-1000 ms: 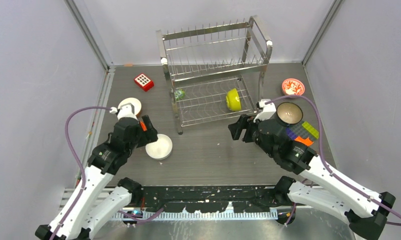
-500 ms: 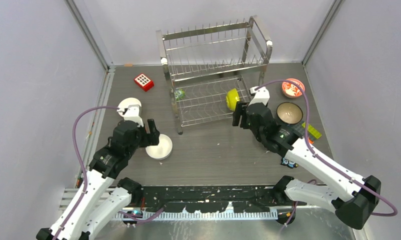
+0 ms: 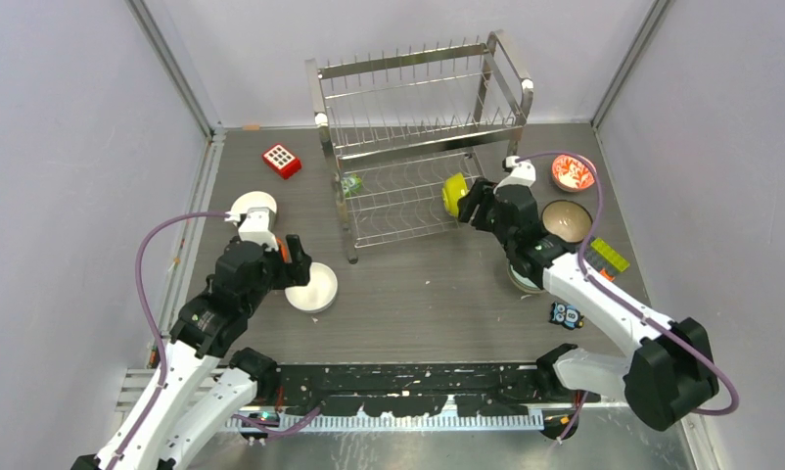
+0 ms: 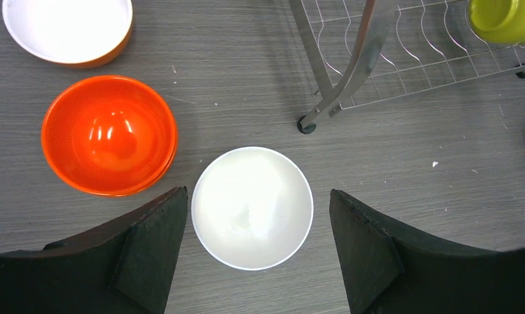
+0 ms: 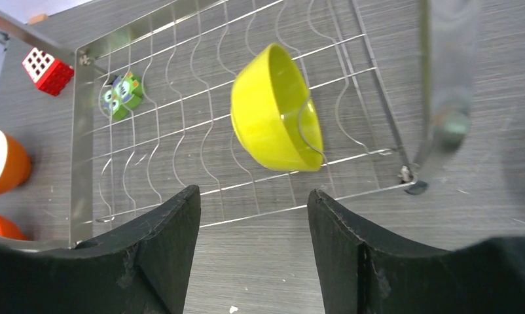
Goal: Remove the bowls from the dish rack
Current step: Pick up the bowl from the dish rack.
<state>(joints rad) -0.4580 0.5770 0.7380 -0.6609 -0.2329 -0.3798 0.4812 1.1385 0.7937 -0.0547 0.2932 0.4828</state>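
The dish rack (image 3: pixel 418 137) stands at the back; a lime-yellow bowl (image 3: pixel 454 194) leans on edge on its lower tier (image 5: pixel 181 131). My right gripper (image 3: pixel 475 204) is open just in front of that yellow bowl (image 5: pixel 276 108), its fingertips (image 5: pixel 252 191) short of the bowl and empty. My left gripper (image 3: pixel 299 262) hangs open over a white bowl (image 4: pixel 252 207) on the table, not touching it. An orange bowl (image 4: pixel 109 134) and an orange bowl with a white inside (image 4: pixel 67 29) sit to its left. A red-and-white bowl (image 3: pixel 573 171) and a dark bowl (image 3: pixel 566 220) rest at the right.
A red block with white dots (image 3: pixel 282 160) lies left of the rack. A small green toy (image 5: pixel 122 95) lies on the table under the lower tier. Flat coloured bricks (image 3: pixel 609 257) and a small blue toy (image 3: pixel 566 314) lie by the right arm. Grey walls close in on both sides.
My right arm has reached forward up to the rack's yellow bowl, its jaws narrowing a little. The left gripper has shifted slightly over the white bowl.
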